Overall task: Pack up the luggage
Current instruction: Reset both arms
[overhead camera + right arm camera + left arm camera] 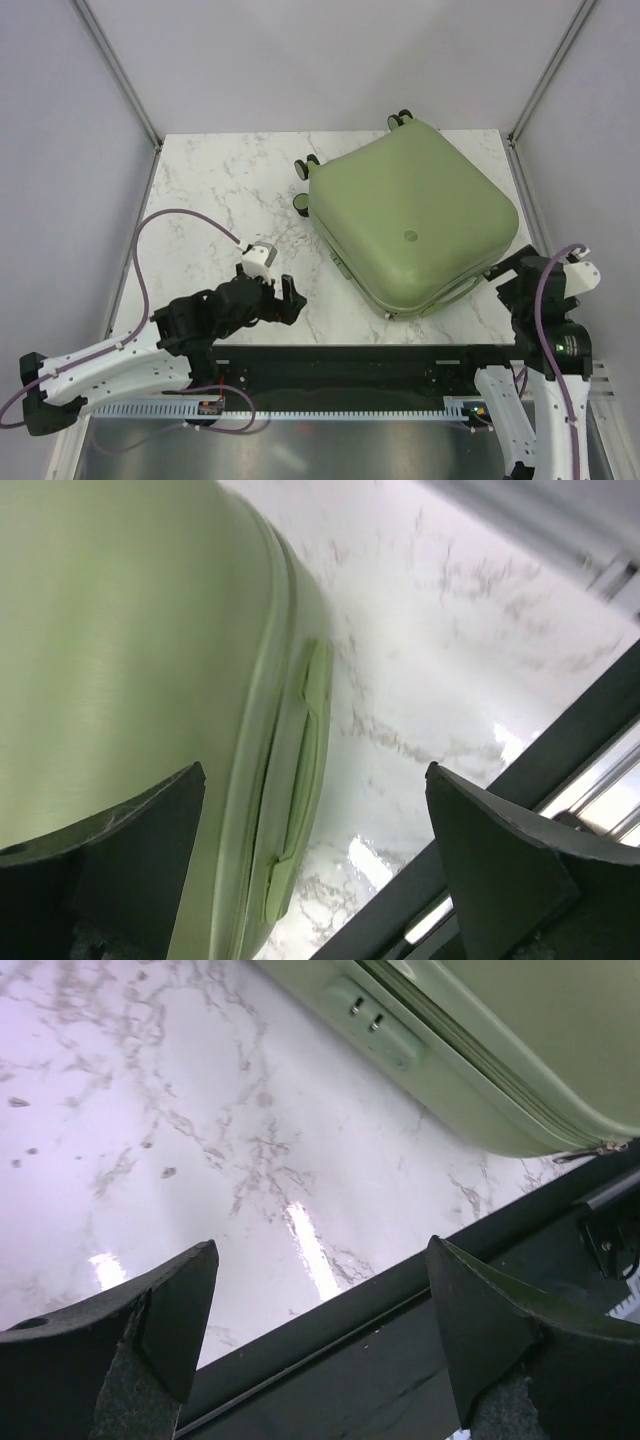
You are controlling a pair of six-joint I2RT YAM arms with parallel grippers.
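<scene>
The luggage (pixel 410 225) lies closed and flat on the right half of the white marble-patterned table (pixel 220 200). It is turned at an angle, with its sage-green shell facing up and a small round logo (pixel 409 236) near the middle of that shell. Its caster wheels (pixel 305 168) stick out along the far-left side, and its near corner reaches close to the black rail (pixel 350 355) at the table's front edge. The left end effector (pixel 288 300) hovers well above bare table just left of the luggage's near side, apart from it. In the left wrist view this end effector (pixel 315 1290) has its fingers (pixel 170 1310) spread wide with only table and rail between them. A recessed lock panel (pixel 370 1020) on the luggage's side wall shows ahead, and a zipper pull (pixel 590 1150) hangs near the corner. The right end effector (pixel 512 278) sits right beside the luggage's near-right corner. In the right wrist view it (pixel 315 800) is also spread wide and grips nothing. There the green shell runs behind one finger (pixel 130 850), though whether they touch cannot be told, and a flush side handle (pixel 300 770) lies along the luggage's edge. A purple cable (pixel 150 240) loops above the left arm.
</scene>
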